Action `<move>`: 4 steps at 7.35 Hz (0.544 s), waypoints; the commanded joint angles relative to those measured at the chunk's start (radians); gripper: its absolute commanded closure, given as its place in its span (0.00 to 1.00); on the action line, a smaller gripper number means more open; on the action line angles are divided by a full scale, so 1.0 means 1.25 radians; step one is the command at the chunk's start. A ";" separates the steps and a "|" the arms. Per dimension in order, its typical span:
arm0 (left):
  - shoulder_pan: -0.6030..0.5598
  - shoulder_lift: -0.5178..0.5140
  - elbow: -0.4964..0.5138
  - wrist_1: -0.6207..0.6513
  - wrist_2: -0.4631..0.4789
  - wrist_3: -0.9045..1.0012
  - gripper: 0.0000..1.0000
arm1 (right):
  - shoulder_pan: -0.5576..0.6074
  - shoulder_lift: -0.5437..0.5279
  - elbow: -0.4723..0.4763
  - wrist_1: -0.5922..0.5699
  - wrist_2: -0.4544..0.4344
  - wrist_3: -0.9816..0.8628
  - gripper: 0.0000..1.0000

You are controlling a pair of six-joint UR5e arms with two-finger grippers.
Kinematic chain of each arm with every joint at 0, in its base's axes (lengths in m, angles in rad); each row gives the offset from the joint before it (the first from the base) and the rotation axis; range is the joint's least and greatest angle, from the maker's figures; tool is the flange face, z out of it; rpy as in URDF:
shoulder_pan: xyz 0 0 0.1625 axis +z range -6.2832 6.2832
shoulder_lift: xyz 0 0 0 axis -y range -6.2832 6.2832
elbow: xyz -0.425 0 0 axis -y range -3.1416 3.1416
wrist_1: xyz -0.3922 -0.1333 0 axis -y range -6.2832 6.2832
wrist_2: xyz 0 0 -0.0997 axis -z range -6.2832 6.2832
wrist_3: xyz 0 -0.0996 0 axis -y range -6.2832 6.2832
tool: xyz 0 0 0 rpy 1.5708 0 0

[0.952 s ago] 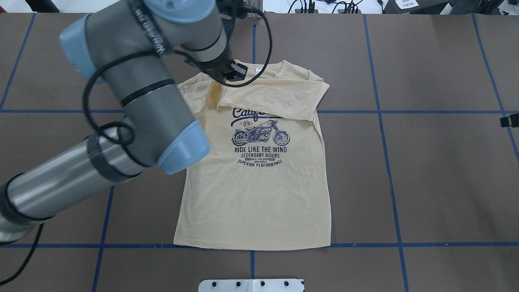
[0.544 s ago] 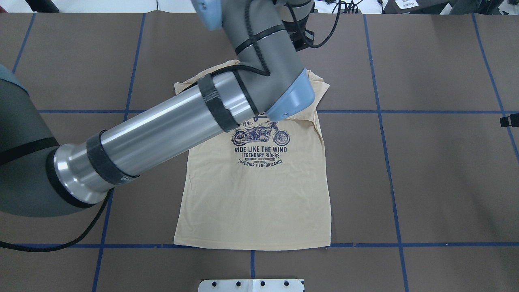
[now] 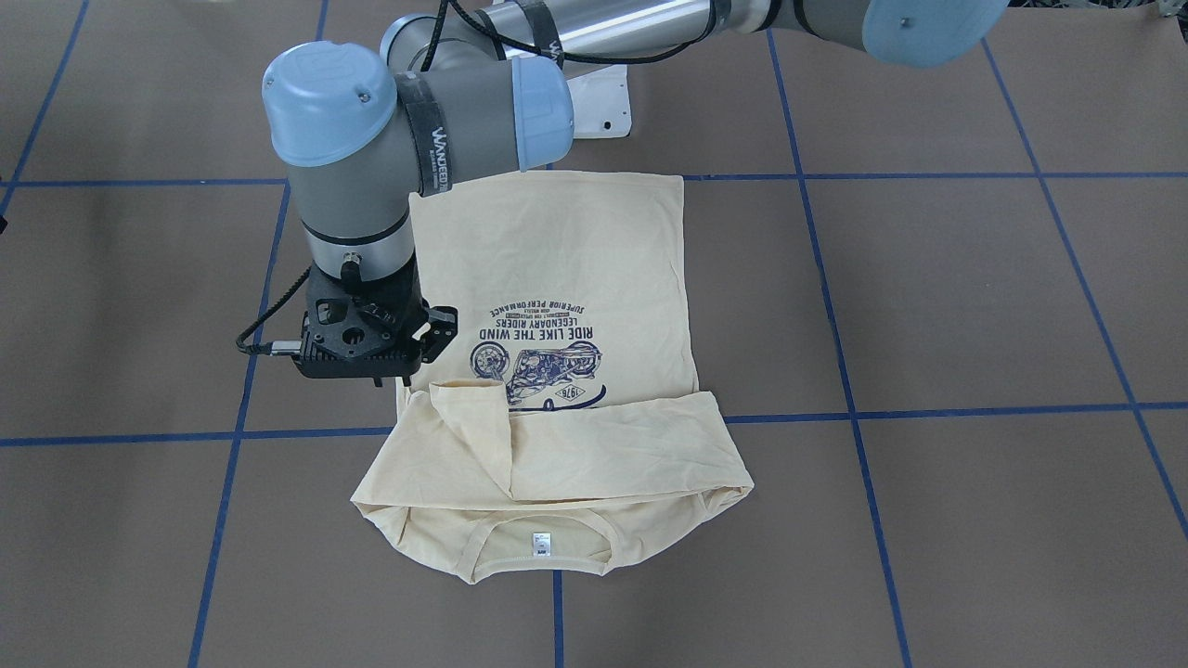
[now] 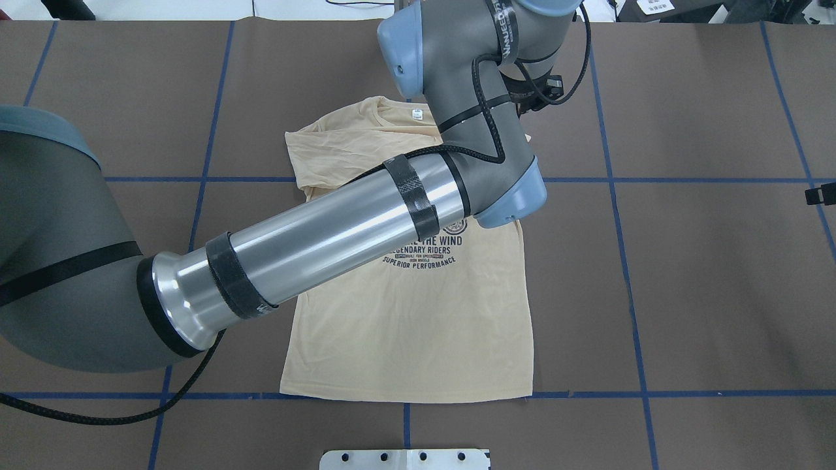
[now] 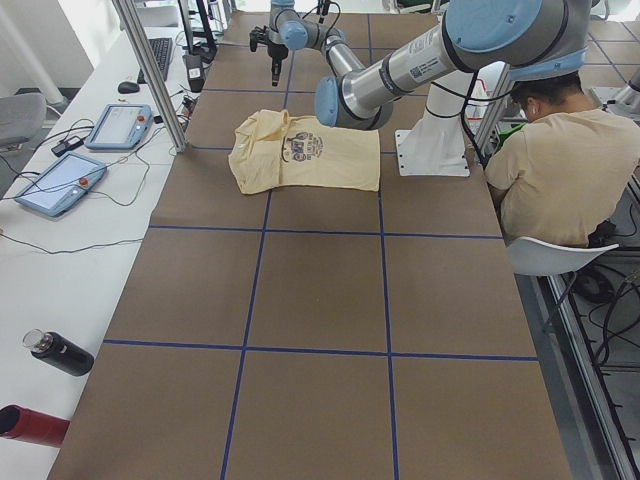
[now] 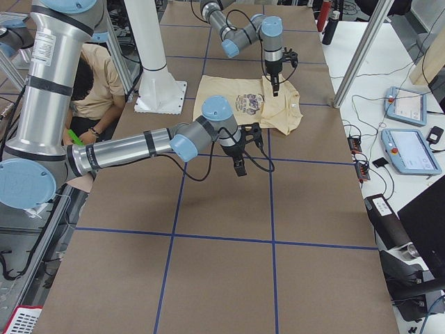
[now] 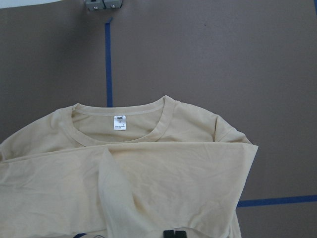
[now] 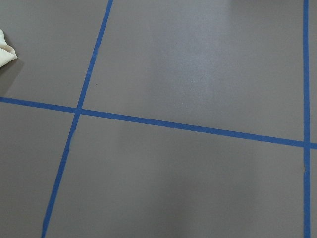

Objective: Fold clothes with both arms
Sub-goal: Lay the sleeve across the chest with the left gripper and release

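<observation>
Brown matte bench (image 3: pixel 974 297), gridded with blue tape lines (image 3: pixel 928 412), fills most views. At its middle lies the pale cream-yellow long-sleeved T-shirt (image 3: pixel 575 260), flat and print side up. Its hem points toward the white pedestal base (image 3: pixel 603 102) and its neck toward your side. The navy motorcycle print (image 3: pixel 538 357) shows, though sleeves folded in across the chest cover its top. A small white neck tag (image 7: pixel 119 122) sits inside the collar.

The grey metal left arm with light blue joint caps (image 4: pixel 339 228) reaches across the shirt to the robot's right side. Its black two-finger left tool (image 3: pixel 390 376) points straight down over the shirt's side edge, just beside a folded sleeve. The fingertips (image 7: pixel 169 233) show close together at the bottom of the wrist view, pinching nothing. They do not touch the cloth.

The grey right arm (image 6: pixel 125 149) holds the right tool (image 6: pixel 240 165) above bare bench, apart from the shirt. It appears only in a side view, so you cannot tell whether it is spread or pressed together. A person in a cream top (image 5: pixel 565 160) sits near the base.
</observation>
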 commanded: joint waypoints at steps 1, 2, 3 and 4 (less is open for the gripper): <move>0.008 -0.002 -0.005 -0.056 -0.003 0.002 0.00 | 0.000 0.001 0.002 0.000 0.000 0.001 0.00; 0.007 0.011 -0.022 -0.046 -0.003 0.050 0.00 | 0.000 0.006 0.011 0.000 -0.001 0.029 0.00; 0.007 0.072 -0.090 -0.035 -0.003 0.101 0.00 | -0.003 0.026 0.017 0.000 0.000 0.107 0.00; 0.006 0.167 -0.210 -0.001 -0.003 0.155 0.00 | -0.027 0.031 0.028 0.004 -0.002 0.155 0.00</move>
